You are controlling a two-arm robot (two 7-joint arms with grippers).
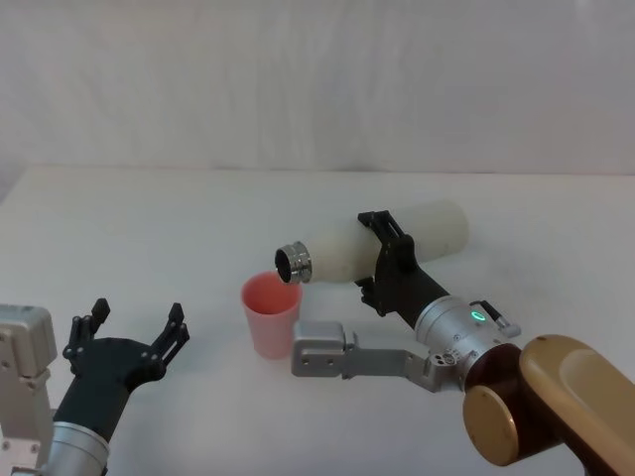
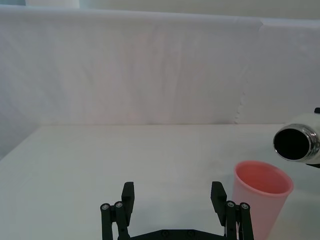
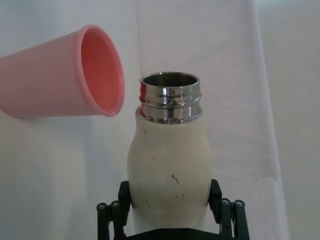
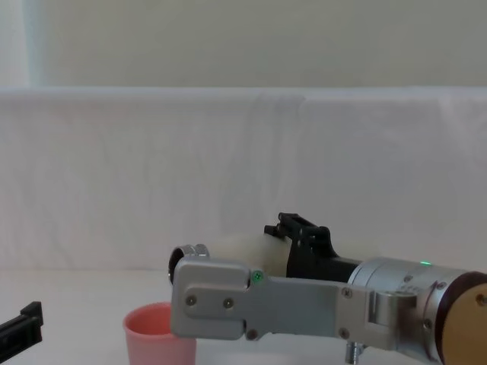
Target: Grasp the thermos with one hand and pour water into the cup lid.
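The cream-white thermos (image 1: 382, 245) is held nearly level above the table, its open steel neck (image 1: 294, 263) just over the rim of the pink cup lid (image 1: 271, 314). My right gripper (image 1: 382, 260) is shut on the thermos body. The right wrist view shows the thermos (image 3: 169, 160) between the fingers, with the cup lid (image 3: 65, 80) to the left of its steel mouth. My left gripper (image 1: 134, 327) stands open near the table's front left, apart from both. Its wrist view shows the cup lid (image 2: 261, 197) upright with the thermos mouth (image 2: 296, 143) above its rim. No water is visible.
A white cloth covers the table (image 1: 149, 228) and a white backdrop stands behind it. Bare table surface lies to the left of and behind the cup lid. My right arm's metal link (image 1: 357, 355) passes low just right of the cup lid.
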